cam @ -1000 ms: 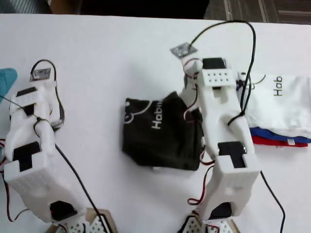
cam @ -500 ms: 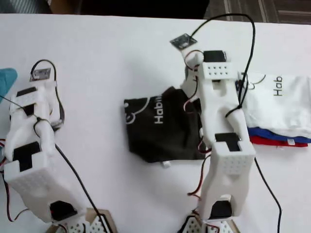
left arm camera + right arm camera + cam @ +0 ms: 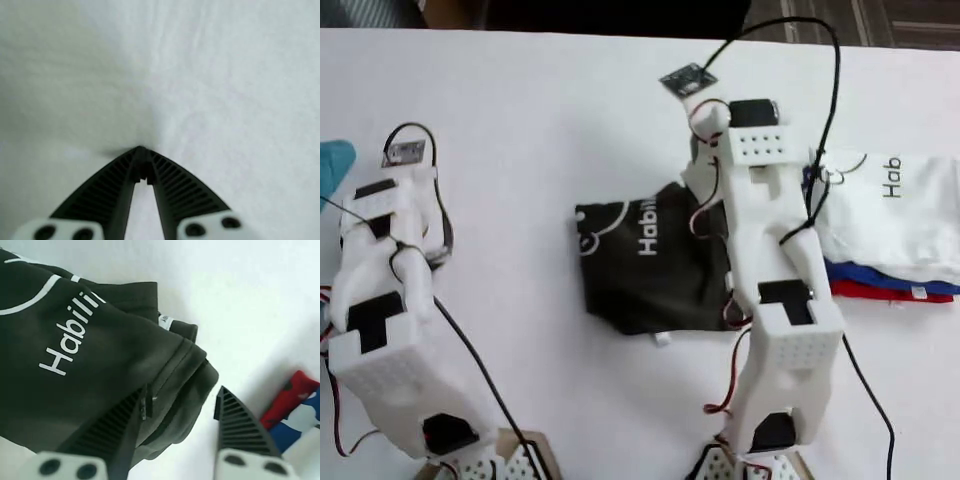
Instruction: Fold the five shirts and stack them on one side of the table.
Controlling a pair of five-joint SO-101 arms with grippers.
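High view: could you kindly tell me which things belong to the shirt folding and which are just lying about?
Job: black shirt; white shirt stacked over blue shirt and red shirt; open right gripper at the black shirt.
Lying about: teal thing, unidentifiable; shut left gripper over bare table.

Bright, even overhead light washes the white counter (image 3: pixel 540 110) pale — hardly any texture shows. Shadows are soft and faint: a thin rim under the black shirt (image 3: pixel 650 270), a small dark patch at the tip of the left end effector (image 3: pixel 143 175), greyer counter beyond it.
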